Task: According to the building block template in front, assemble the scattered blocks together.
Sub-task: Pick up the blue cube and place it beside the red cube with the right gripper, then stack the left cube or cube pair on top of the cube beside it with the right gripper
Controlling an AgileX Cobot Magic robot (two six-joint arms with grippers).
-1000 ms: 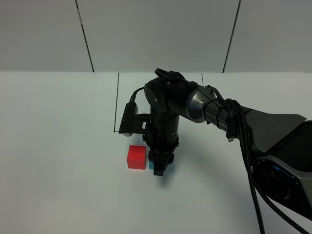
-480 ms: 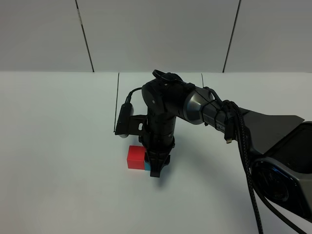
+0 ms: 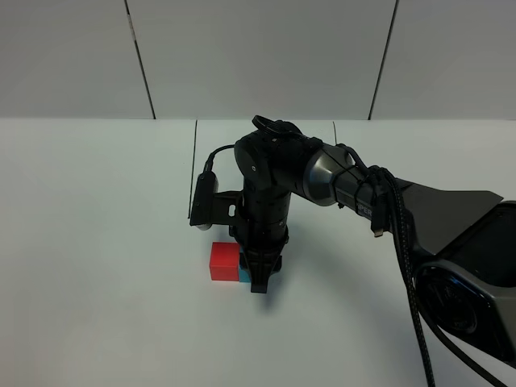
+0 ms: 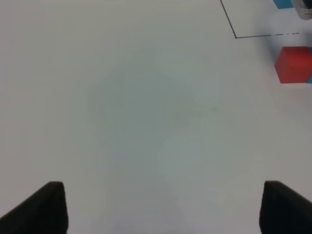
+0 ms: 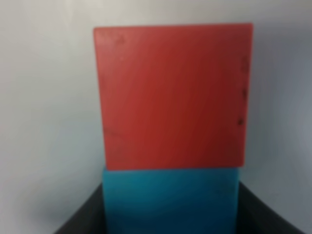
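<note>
The red cube (image 3: 224,261) lies on the white table. The cyan cube (image 3: 243,275) is pressed against its right side, mostly hidden by my right gripper (image 3: 260,279), which is shut on it. In the right wrist view the cyan cube (image 5: 170,197) sits between the dark fingers (image 5: 80,219) and touches the red cube (image 5: 173,95) face to face. My left gripper (image 4: 163,200) is open and empty over bare table, and it is out of the exterior view. The left wrist view shows the red cube (image 4: 293,64) and a cyan corner of the template (image 4: 282,4) beyond the line.
A thin black outline (image 3: 193,169) marks a rectangle on the white table (image 3: 97,242); it also shows in the left wrist view (image 4: 253,35). The right arm (image 3: 322,173) reaches across it from the right and hides the template in the exterior view.
My right gripper has carried the cyan cube to the left until it touches the red cube's right side. The red cube has hardly moved.
</note>
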